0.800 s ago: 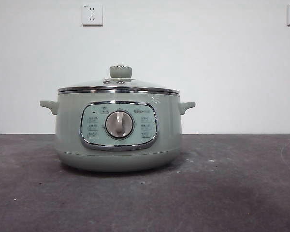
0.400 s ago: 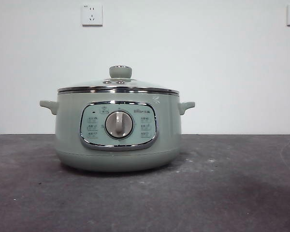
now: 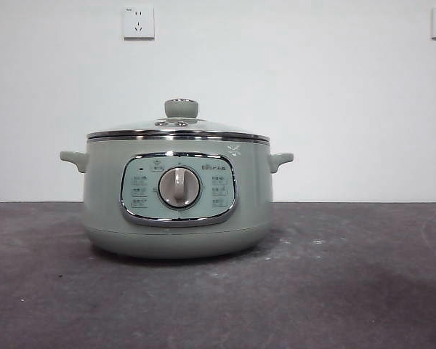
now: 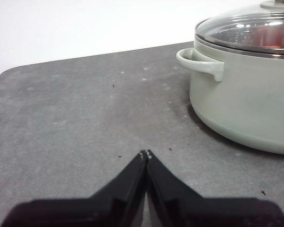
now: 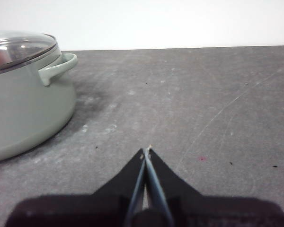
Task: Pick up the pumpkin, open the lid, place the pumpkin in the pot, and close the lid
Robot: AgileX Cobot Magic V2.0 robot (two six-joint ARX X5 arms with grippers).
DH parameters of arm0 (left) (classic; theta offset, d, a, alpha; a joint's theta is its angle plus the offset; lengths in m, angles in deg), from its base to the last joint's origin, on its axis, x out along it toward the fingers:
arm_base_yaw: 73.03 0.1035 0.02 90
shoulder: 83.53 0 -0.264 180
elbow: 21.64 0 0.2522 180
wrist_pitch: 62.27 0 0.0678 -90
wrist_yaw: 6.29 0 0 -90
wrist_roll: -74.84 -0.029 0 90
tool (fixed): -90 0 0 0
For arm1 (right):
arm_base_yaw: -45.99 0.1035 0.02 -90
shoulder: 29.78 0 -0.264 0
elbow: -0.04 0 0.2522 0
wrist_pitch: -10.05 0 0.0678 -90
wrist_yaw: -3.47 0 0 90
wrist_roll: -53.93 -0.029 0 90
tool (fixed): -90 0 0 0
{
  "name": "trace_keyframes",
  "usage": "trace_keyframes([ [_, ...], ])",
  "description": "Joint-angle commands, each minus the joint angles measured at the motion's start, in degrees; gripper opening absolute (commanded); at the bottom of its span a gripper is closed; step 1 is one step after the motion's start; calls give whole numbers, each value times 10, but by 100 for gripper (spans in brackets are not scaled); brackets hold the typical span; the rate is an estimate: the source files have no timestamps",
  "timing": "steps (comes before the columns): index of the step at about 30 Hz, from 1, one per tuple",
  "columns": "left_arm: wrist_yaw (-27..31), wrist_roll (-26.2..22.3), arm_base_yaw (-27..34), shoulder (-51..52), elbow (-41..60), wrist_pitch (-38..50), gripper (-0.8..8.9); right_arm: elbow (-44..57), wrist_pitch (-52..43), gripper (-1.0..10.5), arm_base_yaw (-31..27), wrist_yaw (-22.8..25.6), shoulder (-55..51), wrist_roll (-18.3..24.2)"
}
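1. The lid (image 3: 178, 129) sits square on the pot (image 3: 176, 196), left of centre in the front view, so the task looks finished or all but finished.
2. The pumpkin (image 4: 270, 38) shows only as a red-orange blur through the glass at the upper right of the left wrist view, and it seems to lie inside the pot.
3. The left gripper (image 4: 146, 154) hangs low over the bare bench (image 4: 85, 118), jaws closed tip to tip on nothing, with the pot's side handle (image 4: 201, 61) well apart from it at the upper right.
4. The right gripper (image 5: 146, 151) is the same: jaws pressed together and empty, pot at the left edge of its frame.
5. If any step remains, it is to check the seating: the chrome rim should lie level all round, and the arms should keep clear of the knob (image 3: 181, 108).
6. Hard to tell: the pumpkin's stem and pose, blurred by glare on the glass.
7. The front view shows neither arm, and the pot's far side is hidden.
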Motion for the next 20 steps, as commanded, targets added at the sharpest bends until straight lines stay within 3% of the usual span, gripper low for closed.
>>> trace_keyframes([
  [1, 0, 4, 2, 1, 9, 0, -3, 7, 4, -1, 1, -1, -2, -13],
  [20, 0, 4, 2, 1, 9, 1, -4, 7, 1, -1, 0, -2, -2, -14],
])
